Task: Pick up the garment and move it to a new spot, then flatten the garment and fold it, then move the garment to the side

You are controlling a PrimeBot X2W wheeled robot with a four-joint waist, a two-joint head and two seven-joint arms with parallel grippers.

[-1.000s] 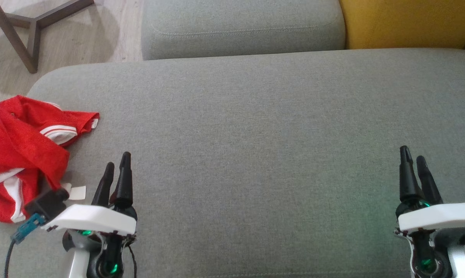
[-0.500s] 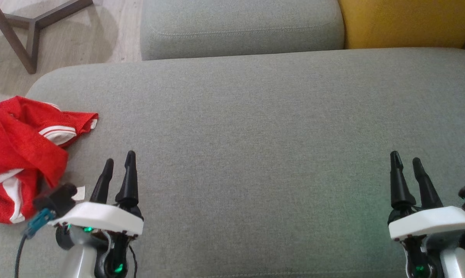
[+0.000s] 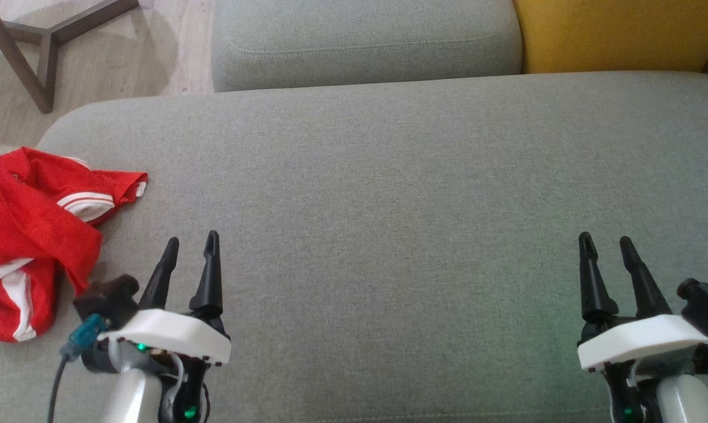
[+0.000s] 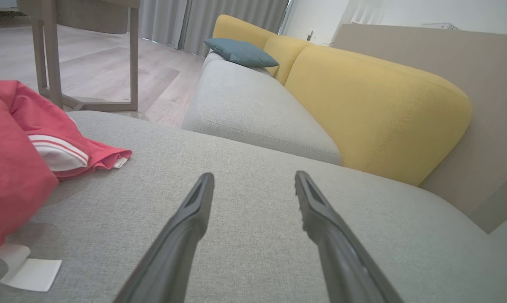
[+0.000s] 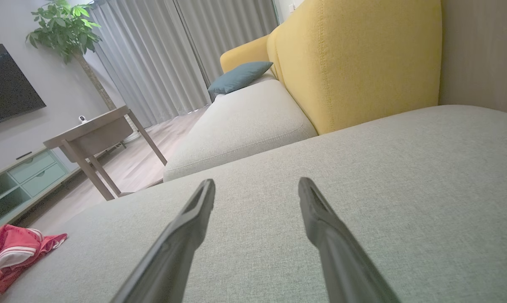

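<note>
The red garment (image 3: 30, 235) was sitting in a crumpled heap at about 9 o'clock in the head view. It lay right at the left end of the grey sofa cushion (image 3: 389, 194), with part of it running out of that view. A white-striped sleeve poked toward 3 o'clock, and a white slip (image 4: 26, 271) lay loose just beside the heap.

The left pincer (image 3: 193, 238) was at 7 o'clock, near the garment but not touching it, spread wide and holding nothing. The right pincer (image 3: 605, 237) was way over at 4 o'clock, equally wide and empty.

What I'd worry about:
- The heap was so close to the cushion's end that a sideways nudge could probably push it off onto the floor.
- With layers bunched up, a pinch might catch only the sleeve or one layer, so it'd trail and twist.
- The dangling cable by the left wrist looked like snag bait.

Versus a second earlier, the left pincer had drifted toward 3 o'clock, away from the cloth, its fingers showing more side by side. The right had slid toward 9. The garment hadn't budged.
</note>
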